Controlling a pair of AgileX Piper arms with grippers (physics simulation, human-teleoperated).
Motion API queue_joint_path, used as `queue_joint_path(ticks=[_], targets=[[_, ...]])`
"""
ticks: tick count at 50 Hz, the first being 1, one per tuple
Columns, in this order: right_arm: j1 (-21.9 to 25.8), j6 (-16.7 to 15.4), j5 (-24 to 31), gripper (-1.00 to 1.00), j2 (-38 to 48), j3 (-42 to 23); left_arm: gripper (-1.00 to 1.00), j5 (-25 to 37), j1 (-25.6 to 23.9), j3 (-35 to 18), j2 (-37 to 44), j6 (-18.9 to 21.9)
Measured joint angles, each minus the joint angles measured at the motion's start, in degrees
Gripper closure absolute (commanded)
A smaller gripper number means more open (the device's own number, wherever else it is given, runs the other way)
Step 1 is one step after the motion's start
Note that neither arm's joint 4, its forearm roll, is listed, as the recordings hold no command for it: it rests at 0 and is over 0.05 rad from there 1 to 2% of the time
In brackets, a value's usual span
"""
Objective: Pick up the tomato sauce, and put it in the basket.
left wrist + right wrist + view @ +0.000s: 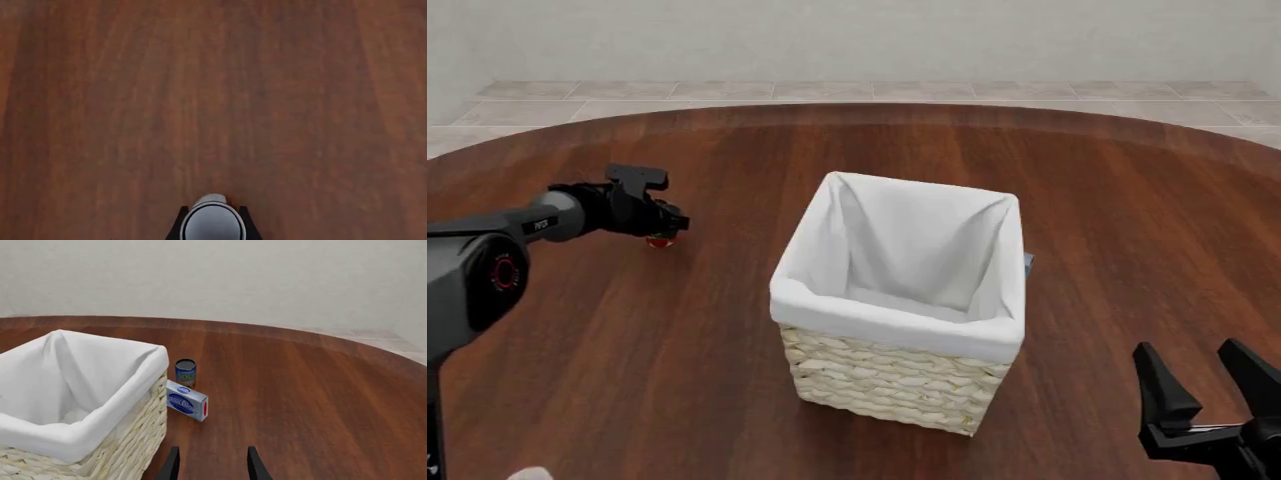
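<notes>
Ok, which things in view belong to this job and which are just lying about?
Job: small red-labelled tin can of tomato sauce, gripped by the left gripper; large square wicker basket with white cloth liner.
Lying about: small blue-labelled tin can; flat blue-and-white box, both beside the basket.

The basket [897, 330] stands mid-surface [667, 350], its mouth open upward, nothing over it. Wide bare wood lies between it and the left tool [662, 228], which grips the tomato sauce [659, 241] far left. Behind the basket's far right corner, a blue can [185, 372] and a blue box [187, 400] crowd that side. The right tool [1208, 385] waits near right, well apart.
</notes>
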Motion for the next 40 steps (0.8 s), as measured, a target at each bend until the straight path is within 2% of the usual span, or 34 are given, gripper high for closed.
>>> queue_joint_path(ticks=[15, 40], targets=[[0.1, 0.0, 0.2, -1.00, -0.4, 0.0, 1.00, -0.9, -1.3, 5.8, -3.8, -0.6], [0.4, -0.2, 0.3, -1.00, -0.5, 0.0, 1.00, 0.2, -5.3, 14.9, -17.8, -3.2]])
